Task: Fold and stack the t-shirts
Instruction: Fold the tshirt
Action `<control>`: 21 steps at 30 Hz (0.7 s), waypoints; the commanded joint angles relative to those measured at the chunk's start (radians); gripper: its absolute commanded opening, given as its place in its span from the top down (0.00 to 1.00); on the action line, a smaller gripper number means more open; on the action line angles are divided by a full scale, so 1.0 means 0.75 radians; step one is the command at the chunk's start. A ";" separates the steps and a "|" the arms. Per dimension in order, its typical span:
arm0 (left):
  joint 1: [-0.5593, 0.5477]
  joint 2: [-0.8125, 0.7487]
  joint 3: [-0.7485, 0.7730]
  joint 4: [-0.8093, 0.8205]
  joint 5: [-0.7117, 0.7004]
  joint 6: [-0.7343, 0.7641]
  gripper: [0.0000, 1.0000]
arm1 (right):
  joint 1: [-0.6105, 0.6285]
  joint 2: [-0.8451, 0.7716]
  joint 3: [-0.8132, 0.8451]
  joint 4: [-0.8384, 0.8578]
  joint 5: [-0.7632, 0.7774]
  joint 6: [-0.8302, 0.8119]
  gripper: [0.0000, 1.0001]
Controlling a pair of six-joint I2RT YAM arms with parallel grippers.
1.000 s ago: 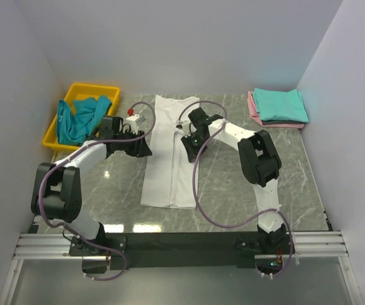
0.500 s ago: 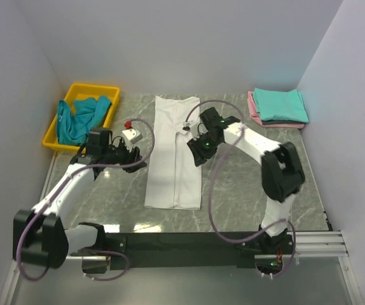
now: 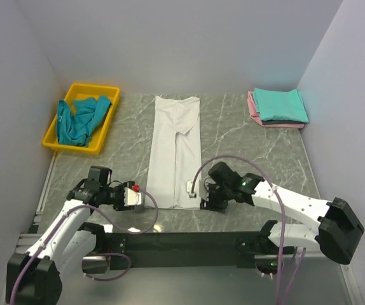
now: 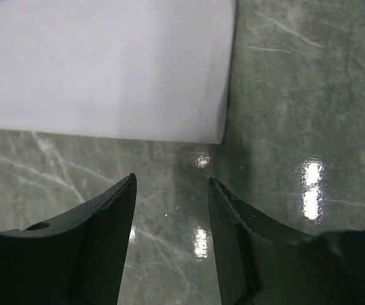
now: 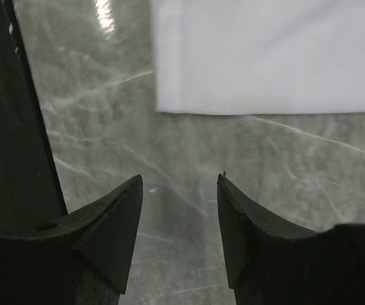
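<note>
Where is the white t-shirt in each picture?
Top external: the white t-shirt lies as a long strip down the middle of the table.
Left wrist: the white t-shirt fills the upper left.
Right wrist: the white t-shirt fills the upper right.
Shared landmark: the grey marble table under the shirt.

Matt, smooth woven cloth: white t-shirt [image 3: 176,149]. Polished, veined grey-green stone-look surface, glossy with lamp reflections: table [image 3: 233,127]. Smooth yellow plastic: tray [image 3: 96,87]. Soft, matt, crumpled cloth: teal t-shirt [image 3: 77,121].
</note>
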 commanded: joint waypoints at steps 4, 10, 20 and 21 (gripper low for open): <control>-0.052 0.164 0.025 0.019 0.144 0.122 0.36 | 0.202 -0.102 -0.135 0.268 0.162 -0.184 0.41; -0.075 0.217 0.017 0.097 0.144 0.095 0.31 | 0.314 -0.212 -0.284 0.506 0.211 -0.282 0.41; -0.148 0.223 -0.024 0.193 0.097 0.171 0.35 | 0.376 -0.012 -0.309 0.629 0.221 -0.340 0.47; -0.158 0.229 -0.024 0.207 0.095 0.173 0.35 | 0.376 0.004 -0.311 0.631 0.217 -0.356 0.47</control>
